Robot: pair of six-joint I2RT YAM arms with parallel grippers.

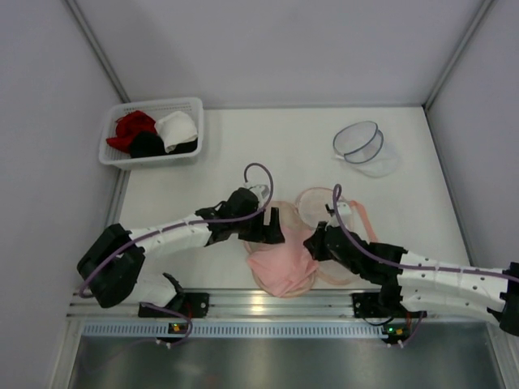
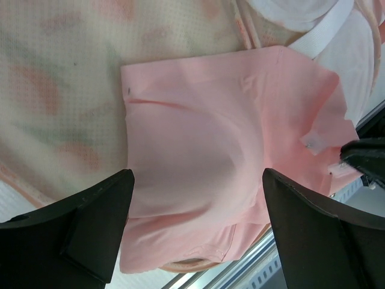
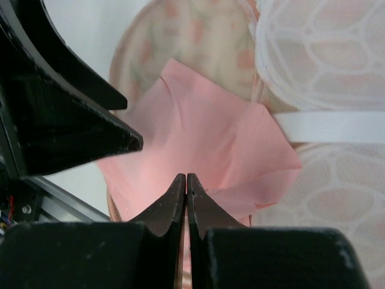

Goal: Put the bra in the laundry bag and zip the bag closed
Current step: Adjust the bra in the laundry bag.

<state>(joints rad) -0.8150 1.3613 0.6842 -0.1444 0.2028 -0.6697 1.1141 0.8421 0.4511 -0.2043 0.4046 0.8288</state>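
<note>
The bra [image 1: 280, 271] lies on the laundry bag [image 2: 54, 90], partly hidden under both arms. The left gripper [image 2: 197, 176] hangs spread above it; the right gripper [image 3: 186, 179] is pressed together at its edge, grip unclear

The soft pale pink padded bra [image 1: 280, 267] lies on the round peach-orange floral fabric laundry bag [image 1: 315, 209], mid-table at the near edge of the white table [image 1: 259, 146]. The left end effector [image 1: 263, 229] hangs over the bra's left part. The right end effector [image 1: 320, 241] meets its right edge. At the far left stands a white slotted plastic basket [image 1: 154, 160], and at the far right lies a round clear mesh pouch [image 1: 361, 146].
</note>
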